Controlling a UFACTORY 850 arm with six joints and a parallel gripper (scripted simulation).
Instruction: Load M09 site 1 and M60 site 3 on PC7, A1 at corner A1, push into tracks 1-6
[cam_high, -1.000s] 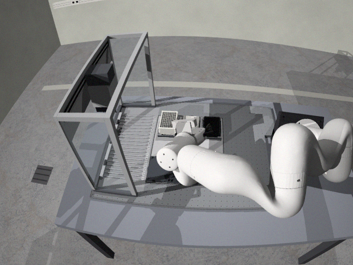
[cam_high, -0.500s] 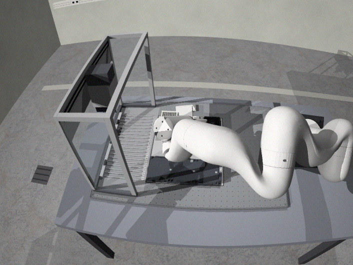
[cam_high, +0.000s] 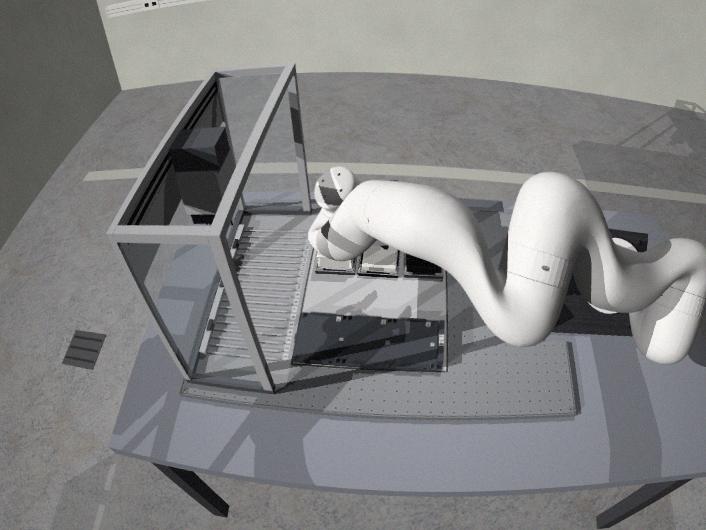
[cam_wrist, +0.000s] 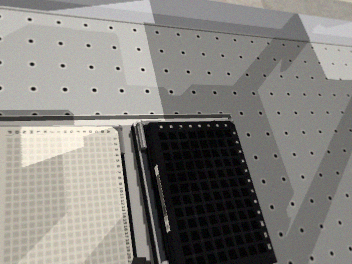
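My gripper (cam_high: 337,251) hangs over the row of nests beside the apron, with the wrist pointing down; the arm hides its fingers, and they do not show in the wrist view. It is open and holds nothing. The black 96-well plate M06 (cam_wrist: 207,192) (cam_high: 423,265) sits in its nest, nearest the arm's base. The white 384-well plate M60 (cam_wrist: 60,195) sits beside it in the middle nest (cam_high: 377,259). The deep-well block M09 (cam_high: 335,263) is mostly hidden under my wrist. The dark carrier PC7 (cam_high: 370,342) lies on the apron in front of the rails (cam_high: 268,285), with its sites bare.
The instrument's grey frame (cam_high: 211,228) with glass sides stands over the rails on the left. A perforated breadboard (cam_wrist: 200,65) surrounds the nests and apron. My arm's large white links (cam_high: 513,256) arch over the right side of the table.
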